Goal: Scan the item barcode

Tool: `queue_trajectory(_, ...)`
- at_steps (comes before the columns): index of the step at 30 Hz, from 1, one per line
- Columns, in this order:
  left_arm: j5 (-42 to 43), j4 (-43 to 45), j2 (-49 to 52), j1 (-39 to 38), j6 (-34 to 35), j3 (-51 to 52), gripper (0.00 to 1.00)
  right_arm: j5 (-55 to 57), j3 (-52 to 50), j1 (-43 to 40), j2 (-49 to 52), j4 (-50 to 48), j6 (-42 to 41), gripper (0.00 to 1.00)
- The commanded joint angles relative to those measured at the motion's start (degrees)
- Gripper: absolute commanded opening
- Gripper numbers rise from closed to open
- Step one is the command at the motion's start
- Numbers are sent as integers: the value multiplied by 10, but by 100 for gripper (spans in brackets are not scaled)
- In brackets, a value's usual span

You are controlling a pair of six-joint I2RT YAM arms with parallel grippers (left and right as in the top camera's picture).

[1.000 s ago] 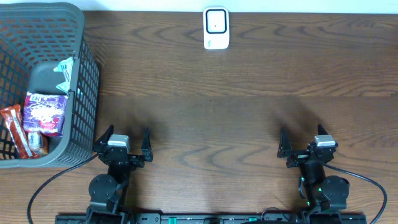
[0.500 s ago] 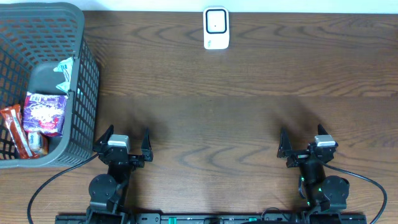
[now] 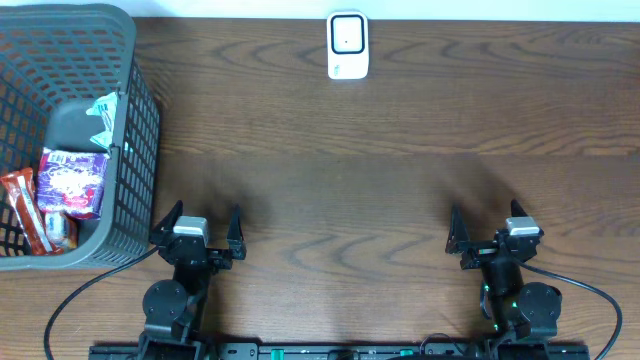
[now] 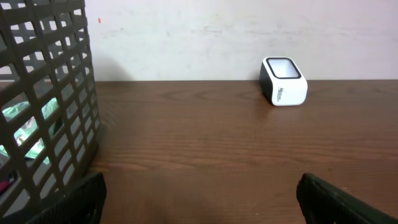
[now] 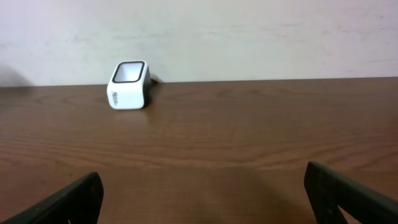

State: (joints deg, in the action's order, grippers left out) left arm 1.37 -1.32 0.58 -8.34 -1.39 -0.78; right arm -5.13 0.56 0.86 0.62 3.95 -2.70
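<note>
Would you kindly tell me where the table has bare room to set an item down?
The table is bare from the scanner down to the left gripper and right gripper, both open, and from the basket across to the right edge. Only the basket is crowded, with snack packets piled inside.

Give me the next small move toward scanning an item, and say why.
Probably: swing the left gripper over the basket rim, above the purple packet. It and the right gripper stand open and empty near the front edge, the items lie in the basket on the left side, and nothing is in front of the scanner.
</note>
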Motion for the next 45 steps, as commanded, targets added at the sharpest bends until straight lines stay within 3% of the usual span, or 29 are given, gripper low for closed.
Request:
queue_trajectory(1,-14,-29,-3,3,-5,5,98,5,-3,-8,-2,1,6,99)
queue_trajectory(23,-17,-29,-3,3,-6,5,98,5,-3,-8,-2,1,6,99)
queue_trajectory(28,-60,-24,-3,3,-87,5,98,5,-3,-8,-2,1,6,99)
queue_trajectory(33,-59,-25,-3,3,-87,5,98,5,-2,-8,-2,1,6,99)
queue_trajectory(35,-49,2,-3,3,-83,5,98,5,-3,-8,-2,1,6,99)
queue_trajectory(39,65,72,-3,3,-59,5,98,5,-3,-8,-2,1,6,99)
queue_trajectory(43,161,269,-3,3,-56,3,98,5,-3,-8,-2,0,6,99)
queue_trajectory(45,156,354,-2,3,-32,-9,98,5,-3,-8,-2,1,6,99)
